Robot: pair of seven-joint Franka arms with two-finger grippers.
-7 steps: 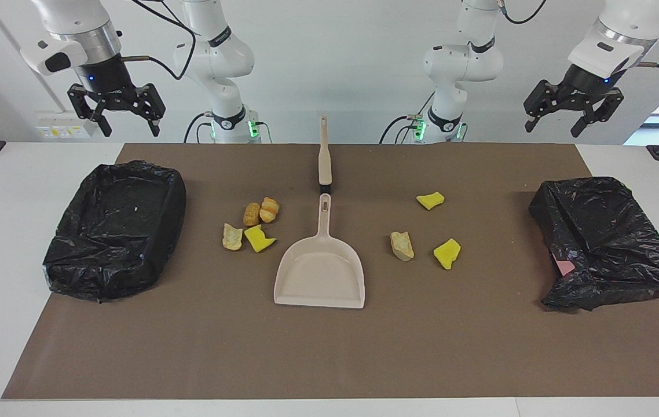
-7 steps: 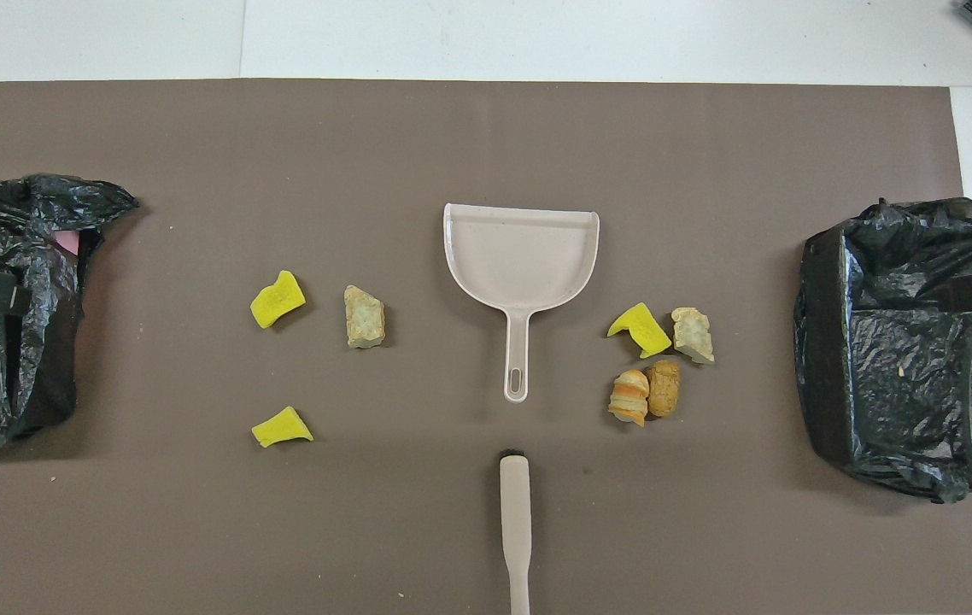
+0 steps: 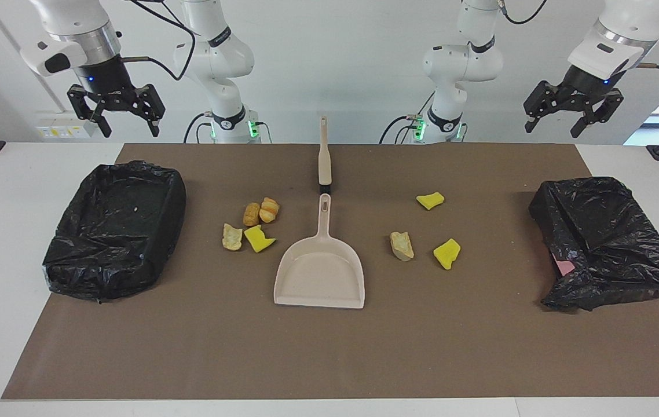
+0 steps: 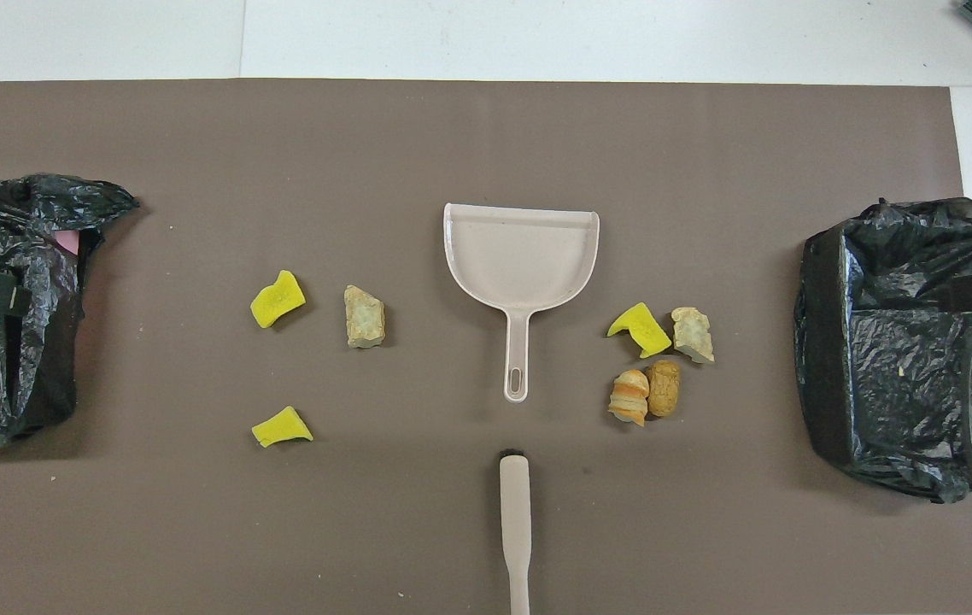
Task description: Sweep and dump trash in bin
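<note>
Seven scraps of trash lie on the brown mat (image 3: pixel 329 347): four (image 3: pixel 251 226) toward the right arm's end, three (image 3: pixel 425 231) toward the left arm's, with the beige dustpan (image 3: pixel 319 272) between them. The brush (image 3: pixel 324 156) lies nearer the robots. A black-lined bin (image 3: pixel 115 231) sits at each end. Both the right gripper (image 3: pixel 128 119) and left gripper (image 3: pixel 555 119) hang raised, fingers apart, empty.

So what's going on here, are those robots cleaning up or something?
Not yet. Both arms wait raised near their bases, the left gripper and right gripper open and empty. Seven scraps lie on the brown mat to either side of a dustpan. A brush lies untouched just past its handle. A black-bagged bin sits at each end.
</note>
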